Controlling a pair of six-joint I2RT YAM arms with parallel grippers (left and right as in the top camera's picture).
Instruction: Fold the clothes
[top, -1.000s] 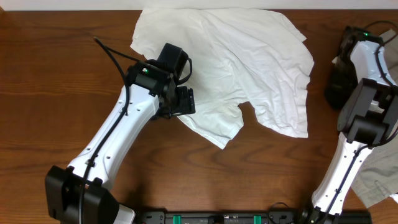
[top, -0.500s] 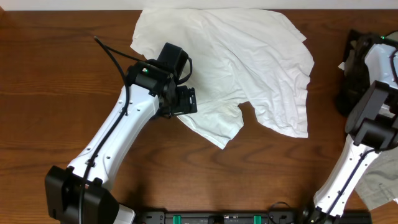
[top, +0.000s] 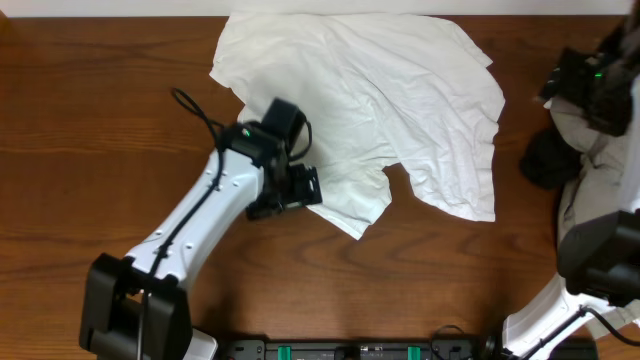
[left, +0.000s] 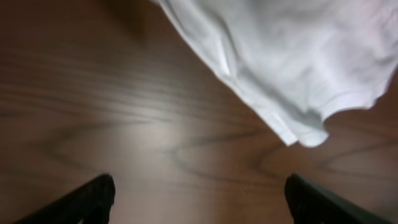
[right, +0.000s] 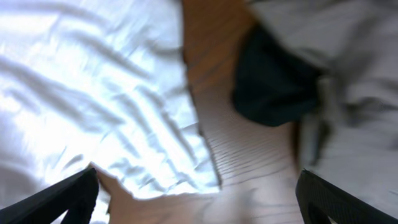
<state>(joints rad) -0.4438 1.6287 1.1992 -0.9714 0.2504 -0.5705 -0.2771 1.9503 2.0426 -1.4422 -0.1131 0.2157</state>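
Note:
The clothes, a wrinkled white T-shirt (top: 400, 110), lie spread over the far middle of the wooden table. My left gripper (top: 292, 190) hovers at the shirt's near left edge. In the left wrist view the left gripper (left: 200, 198) is open over bare wood, with nothing between its fingers, and the shirt's hem corner (left: 298, 124) lies just ahead to the right. My right gripper (top: 585, 78) is raised at the far right, off the shirt. The right wrist view shows the right gripper (right: 199, 196) open and empty above the shirt's right edge (right: 93, 93).
A dark cloth (top: 545, 160) lies on the table right of the shirt, also seen from the right wrist (right: 273, 81). Pale grey fabric (right: 354, 124) lies beside it at the right edge (top: 590, 190). Bare wood (top: 90, 120) stretches left of the shirt.
My right gripper has opened from shut and its arm has swung up and toward the far side of the table, uncovering the dark cloth. The left arm has shifted slightly nearer and to the right.

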